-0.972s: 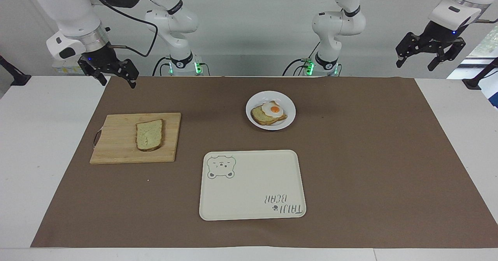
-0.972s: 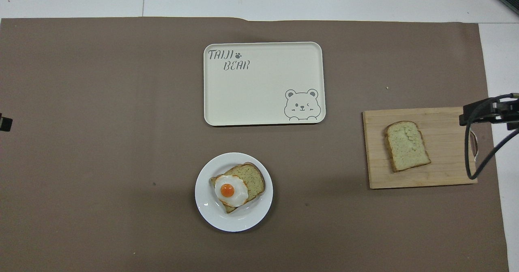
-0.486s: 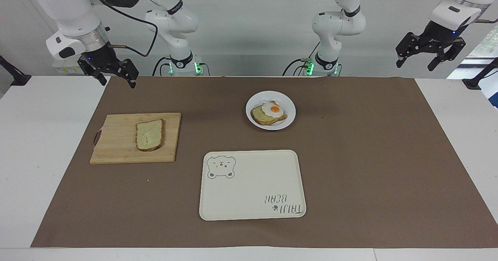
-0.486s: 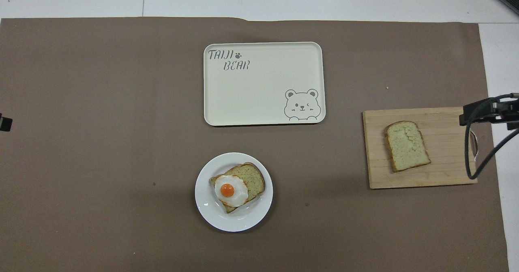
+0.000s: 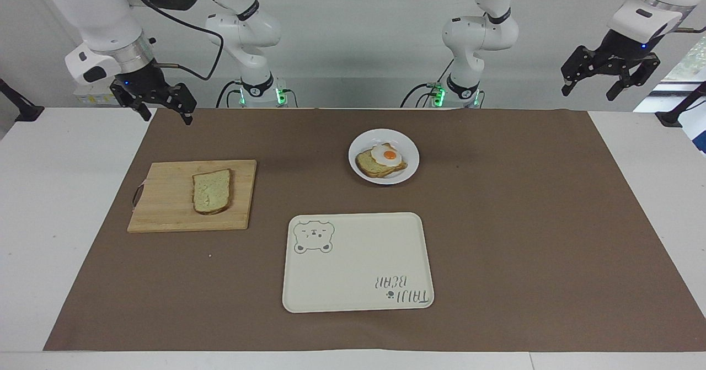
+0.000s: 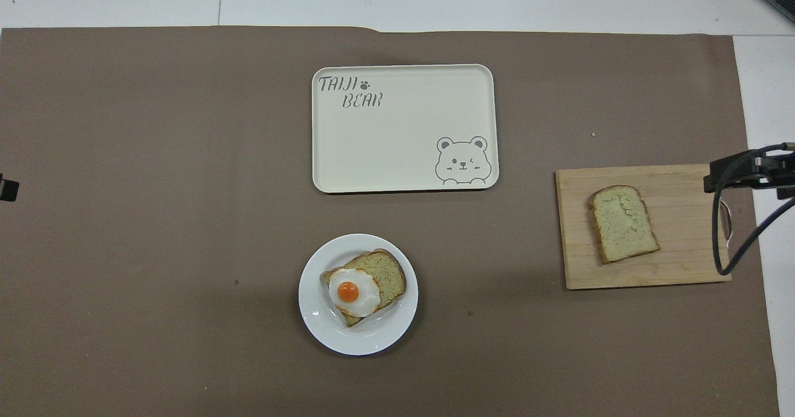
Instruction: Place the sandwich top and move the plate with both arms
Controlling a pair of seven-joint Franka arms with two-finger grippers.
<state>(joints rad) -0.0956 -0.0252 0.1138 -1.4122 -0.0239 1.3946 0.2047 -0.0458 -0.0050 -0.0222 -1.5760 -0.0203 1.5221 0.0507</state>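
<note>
The sandwich top (image 5: pixel 211 191), a pale speckled slice with a brown crust, is lying flat on a wooden cutting board (image 5: pixel 165 204) toward the right arm's end of the table. The plate (image 5: pixel 406 171), small, round and white, is sitting well apart from it, carrying an egg-topped bread slice (image 5: pixel 381 161).

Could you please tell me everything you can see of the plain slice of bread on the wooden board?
The sandwich top is one pale, speckled slice with a brown crust, one end flat and the other rounded. It lies flat on the wooden cutting board, at the right arm's end of the table. Its surface is bare. Only the board touches it; no gripper is near it.
</note>
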